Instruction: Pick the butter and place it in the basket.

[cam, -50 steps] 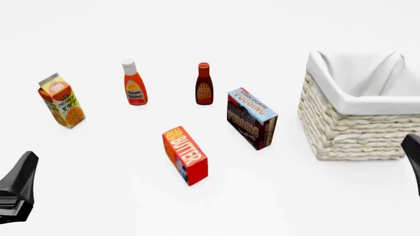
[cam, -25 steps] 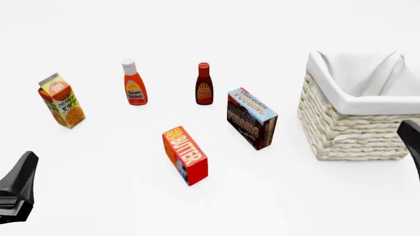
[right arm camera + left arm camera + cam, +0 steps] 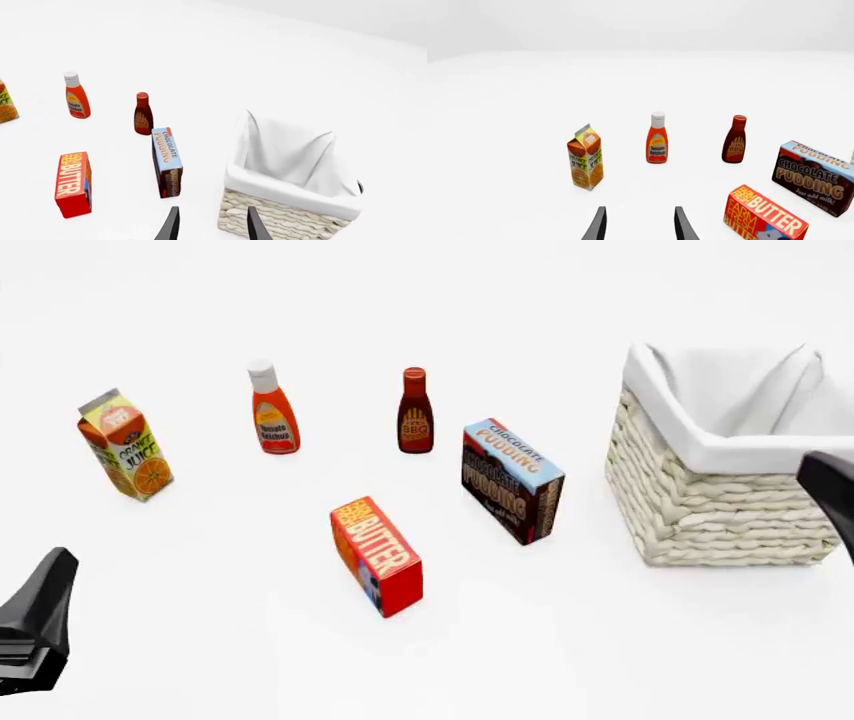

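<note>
From the left wrist camera I see my left gripper (image 3: 639, 227) with its two dark fingertips parted and nothing between them. Ahead of it stand the orange juice carton (image 3: 585, 157), the ketchup bottle (image 3: 657, 138) and the BBQ sauce bottle (image 3: 735, 139), all upright on the white table (image 3: 527, 100). The butter (image 3: 764, 215) lies off to one side of the fingers, clear of them, with the chocolate pudding box (image 3: 815, 177) just beyond it.

In the front view, the butter (image 3: 376, 555) stands on a long edge near the middle of the table, apart from everything. The chocolate pudding box (image 3: 511, 480) is near it, farther back and to the right, and the basket (image 3: 714, 502) sits well to the right, its white cloth lining folded over the rim. My left gripper (image 3: 32, 625) shows as a dark shape at the lower left edge; my right gripper (image 3: 833, 497) pokes in at the right edge, in front of the basket. I cannot tell jaw spacing here.

Through the right wrist camera, my right gripper (image 3: 212, 227) has its fingers spread and empty, above the table beside the basket (image 3: 267, 220). The butter (image 3: 73, 184) is well away from it.
</note>
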Motion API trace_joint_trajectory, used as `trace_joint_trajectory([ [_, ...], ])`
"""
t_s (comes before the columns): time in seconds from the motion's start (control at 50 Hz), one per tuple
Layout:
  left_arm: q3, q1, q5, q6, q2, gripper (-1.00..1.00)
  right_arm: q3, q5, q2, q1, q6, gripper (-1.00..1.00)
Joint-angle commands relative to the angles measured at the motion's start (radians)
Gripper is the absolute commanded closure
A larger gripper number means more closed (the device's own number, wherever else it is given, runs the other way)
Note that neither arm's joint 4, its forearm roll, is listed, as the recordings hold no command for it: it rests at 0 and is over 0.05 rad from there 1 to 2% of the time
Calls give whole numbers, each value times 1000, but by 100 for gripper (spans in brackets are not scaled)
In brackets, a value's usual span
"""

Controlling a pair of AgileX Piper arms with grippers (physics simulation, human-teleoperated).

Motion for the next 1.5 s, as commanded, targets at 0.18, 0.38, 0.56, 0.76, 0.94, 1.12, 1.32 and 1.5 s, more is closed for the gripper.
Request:
trace_joint_trajectory([
  [0.18, 0, 0, 0, 0, 0, -100, -97, 46, 76, 87, -35, -100],
  [0.38, 0, 0, 0, 0, 0, -100, -144, 50, 137, 121, -56, -100],
  [0.56, 0, 0, 0, 0, 0, -100, -179, 44, 180, 141, -70, -100],
  [0.76, 0, 0, 0, 0, 0, -100, -214, 44, 218, 158, -81, -100],
  [0.94, 0, 0, 0, 0, 0, -100, -247, 47, 260, 186, -97, -100],
  [1.12, 0, 0, 0, 0, 0, -100, -282, 50, 319, 210, -92, -100],
  [1.32, 0, 0, 0, 0, 0, -100, -317, 49, 383, 243, -94, -100],
  [1.5, 0, 0, 0, 0, 0, -100, -356, 53, 446, 271, -99, -100],
])
